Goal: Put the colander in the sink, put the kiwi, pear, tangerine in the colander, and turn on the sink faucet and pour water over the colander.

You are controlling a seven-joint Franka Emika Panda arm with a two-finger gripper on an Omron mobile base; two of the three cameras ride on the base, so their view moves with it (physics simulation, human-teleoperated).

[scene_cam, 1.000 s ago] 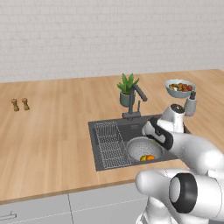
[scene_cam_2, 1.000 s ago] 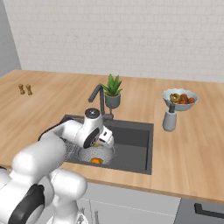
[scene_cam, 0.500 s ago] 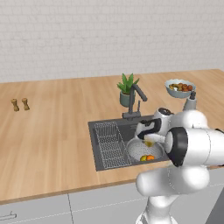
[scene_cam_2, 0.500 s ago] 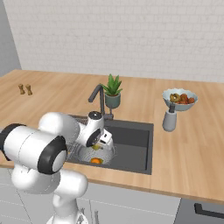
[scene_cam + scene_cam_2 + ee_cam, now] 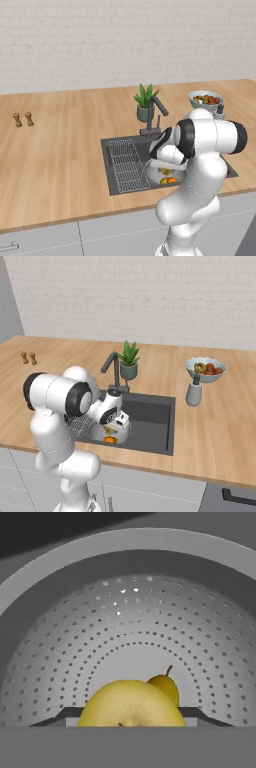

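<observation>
End effector (image 5: pixel 131 722): closed on the kiwi (image 5: pixel 130 704); the yellowish round fruit sits between both dark finger tips, bottom centre of the hand view.
Colander (image 5: pixel 135 612): silver, perforated, standing inside the sink (image 5: pixel 112 150), lower centre of the left base view.
Colander content: the pear (image 5: pixel 166 687), stem up, just behind the kiwi; the tangerine (image 5: pixel 171 180) beside it.
Sink faucet (image 5: pixel 156 112): behind the basin, centre of frame.
Bowl (image 5: pixel 205 100): pale, heaped with fruit, on the surface (image 5: pixel 60 145), upper right.

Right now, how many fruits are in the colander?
3 seen in the colander: tangerine on its near side, pear on the bottom, and a round yellow fruit closest to the hand camera, possibly gripped rather than resting. Others may be hidden.
</observation>
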